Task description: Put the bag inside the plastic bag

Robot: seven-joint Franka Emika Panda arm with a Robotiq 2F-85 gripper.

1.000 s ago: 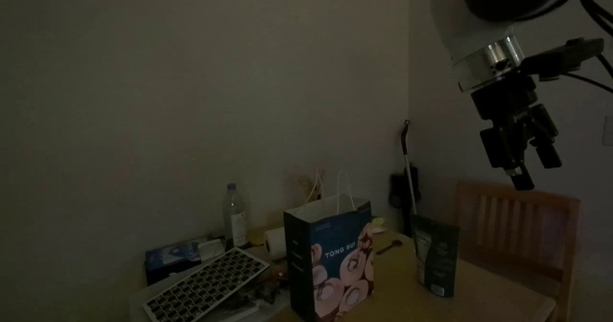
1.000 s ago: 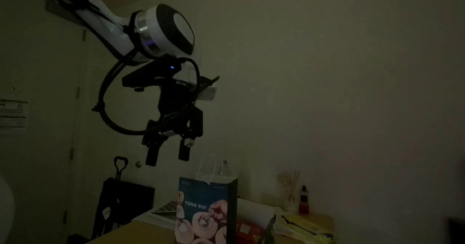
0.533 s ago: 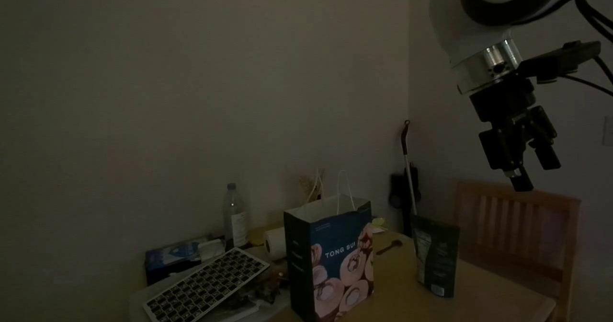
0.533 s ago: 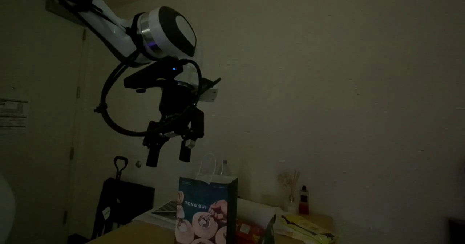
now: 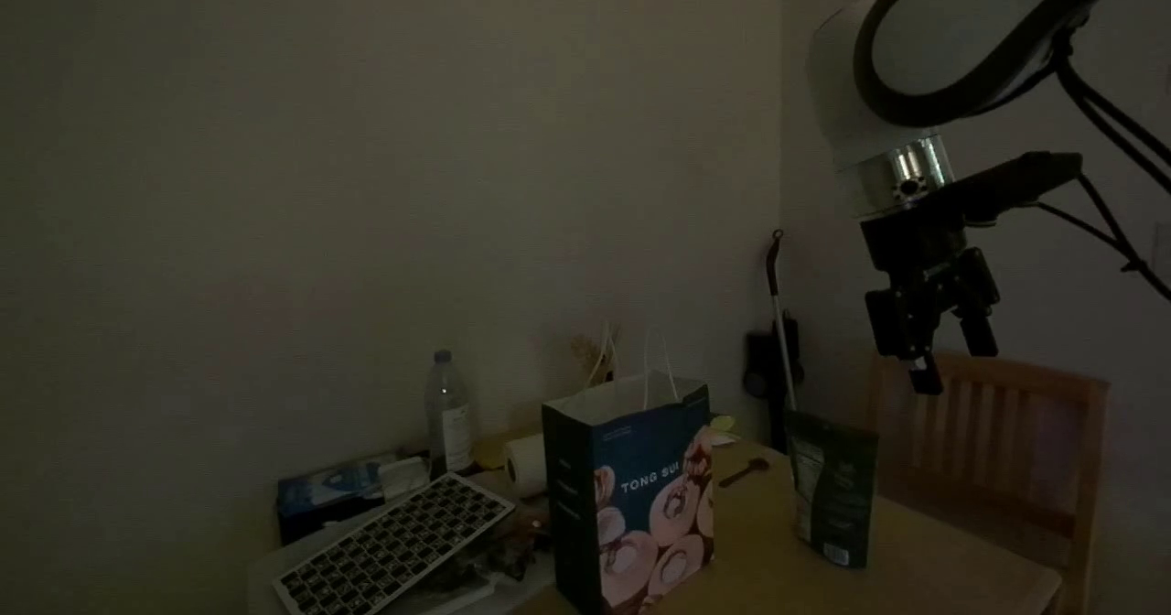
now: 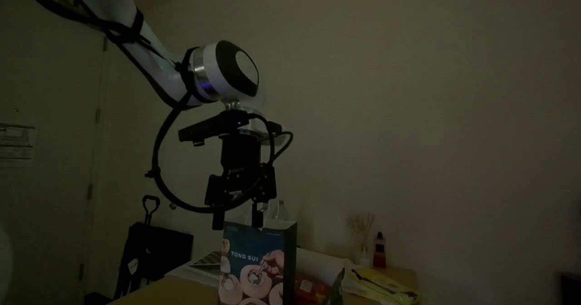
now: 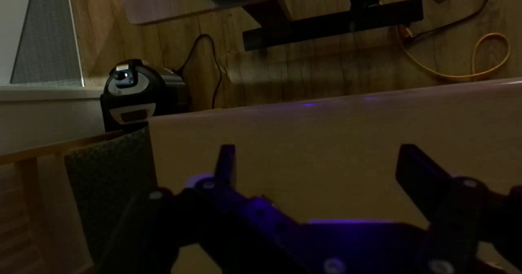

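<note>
Spoon seen between patterned bag and green pouch, gridded panel slanted nearby, gripper held aloft, pointed downward, spread wide.

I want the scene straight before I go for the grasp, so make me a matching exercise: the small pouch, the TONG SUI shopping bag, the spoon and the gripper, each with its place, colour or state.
1. small pouch
2. TONG SUI shopping bag
3. spoon
4. gripper

A. lying on the table
B. open, in mid-air
C. upright, dark green front
D. upright, blue front with pinkish round shapes

Pairs: 1-C; 2-D; 3-A; 4-B
</note>
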